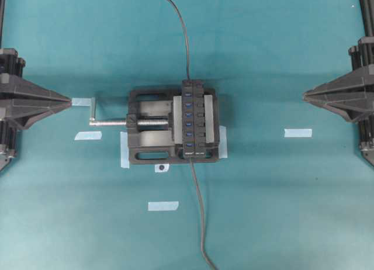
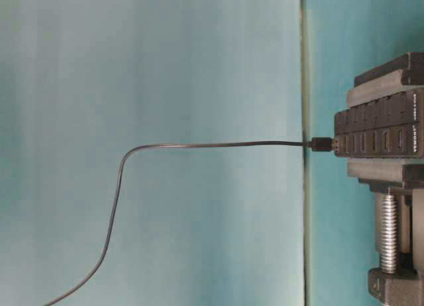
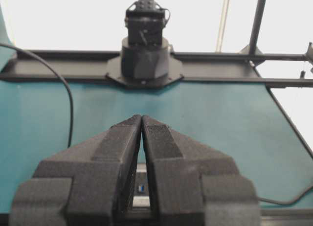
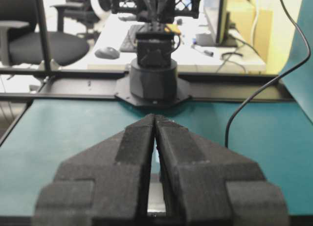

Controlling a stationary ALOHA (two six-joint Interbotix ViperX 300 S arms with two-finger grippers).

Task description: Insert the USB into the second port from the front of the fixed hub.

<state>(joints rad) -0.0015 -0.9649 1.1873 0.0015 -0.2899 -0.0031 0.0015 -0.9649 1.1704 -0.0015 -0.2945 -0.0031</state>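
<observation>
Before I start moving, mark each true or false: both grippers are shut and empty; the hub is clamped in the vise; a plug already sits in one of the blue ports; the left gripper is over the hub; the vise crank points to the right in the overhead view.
1. Both grippers are shut and empty. True: the left gripper and the right gripper have their jaws together with nothing between them.
2. The hub is clamped in the vise. True.
3. A plug sits in one of the blue ports. False: every blue port in the row looks empty.
4. The left gripper is over the hub. False: it is at the left edge, well apart from the vise.
5. The crank points right. False: it sticks out to the left.
</observation>
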